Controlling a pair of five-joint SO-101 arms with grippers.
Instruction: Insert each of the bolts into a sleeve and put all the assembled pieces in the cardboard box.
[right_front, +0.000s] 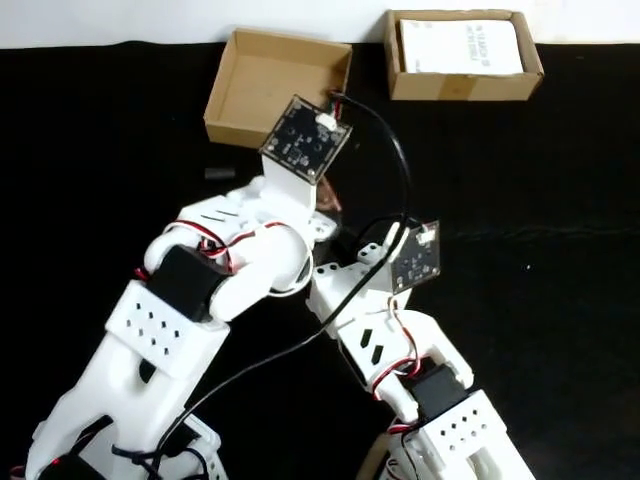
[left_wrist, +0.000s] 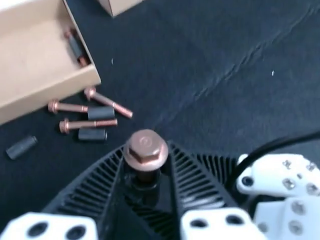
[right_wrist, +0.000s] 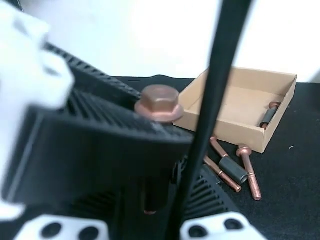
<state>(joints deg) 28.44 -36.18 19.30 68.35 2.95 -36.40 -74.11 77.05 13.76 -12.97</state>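
My left gripper (left_wrist: 145, 165) is opening around a copper bolt (left_wrist: 145, 148), its hex head standing above the black ribbed fingers (left_wrist: 192, 175). A dark sleeve (right_wrist: 150, 192) sits around the shank below, and the copper tip pokes out under it. My right gripper (right_wrist: 165, 200) is right under the left one, around that sleeve, partly hidden by a cable. The cardboard box (left_wrist: 45, 87) holds one assembled piece (left_wrist: 75, 47). Beside the box, three loose bolts (left_wrist: 87, 123) and several sleeves (left_wrist: 92, 134) lie on the black table.
A second box (right_front: 460, 85) with white paper stands at the back right. One sleeve (right_front: 220, 173) lies apart, beside the cardboard box (right_front: 270, 85). Both arms crowd the table's middle, and a black cable (right_front: 395, 160) loops over them.
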